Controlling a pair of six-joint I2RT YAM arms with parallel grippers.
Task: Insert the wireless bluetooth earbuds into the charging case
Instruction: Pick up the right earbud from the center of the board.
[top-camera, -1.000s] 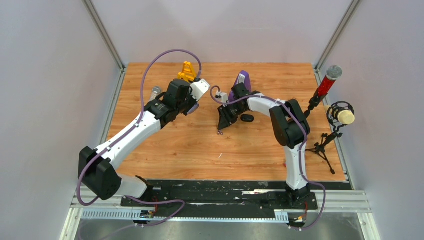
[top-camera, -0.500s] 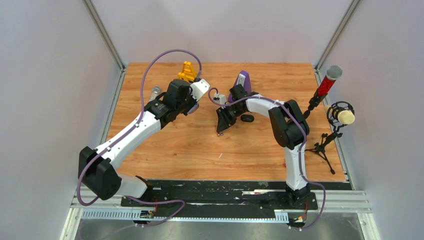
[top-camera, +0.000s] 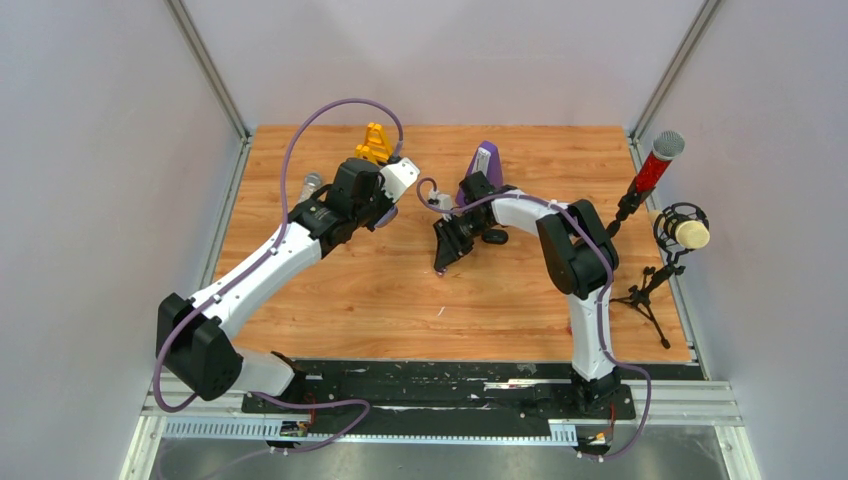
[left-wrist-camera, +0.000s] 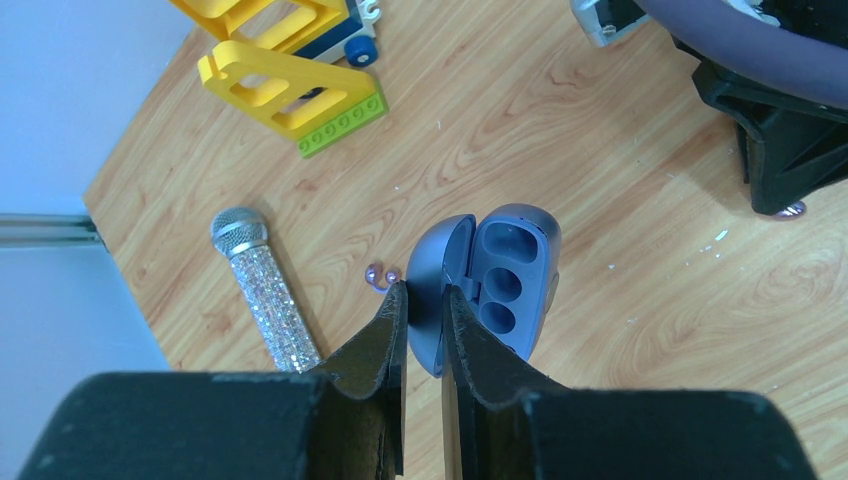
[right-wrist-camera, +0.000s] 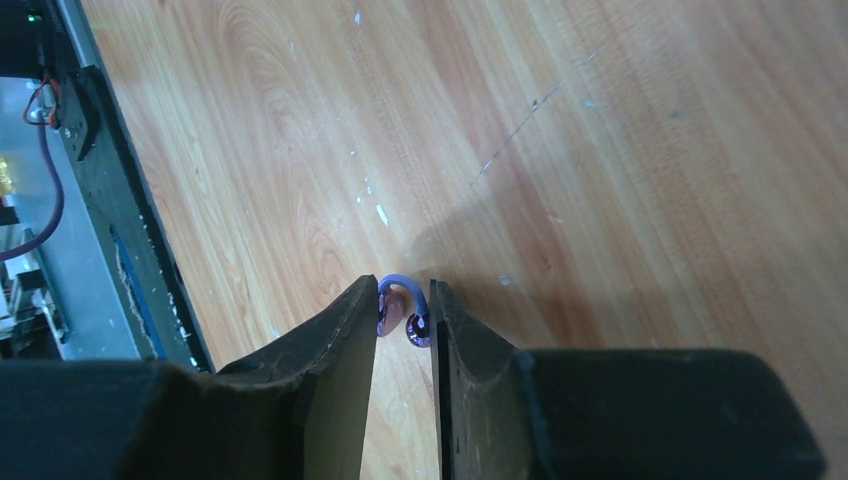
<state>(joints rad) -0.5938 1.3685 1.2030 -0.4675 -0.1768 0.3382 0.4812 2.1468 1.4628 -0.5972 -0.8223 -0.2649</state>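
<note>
A blue-grey oval charging case stands open, its round sockets bare. My left gripper is shut on its lid, holding it above the wood. One earbud, two small purple beads joined by an arc, lies on the table beside the left fingertip. A second purple earbud is pinched between the fingers of my right gripper, held just above the table. In the top view the left gripper and right gripper hang about a hand's width apart mid-table.
A small black oval object lies by the right wrist. A yellow toy and a glittery microphone lie near the left gripper. A purple stand sits at the back, and microphones on stands at the right edge.
My right wrist has shifted slightly toward the near edge and now overlaps part of the black oval. The left arm has not moved.
</note>
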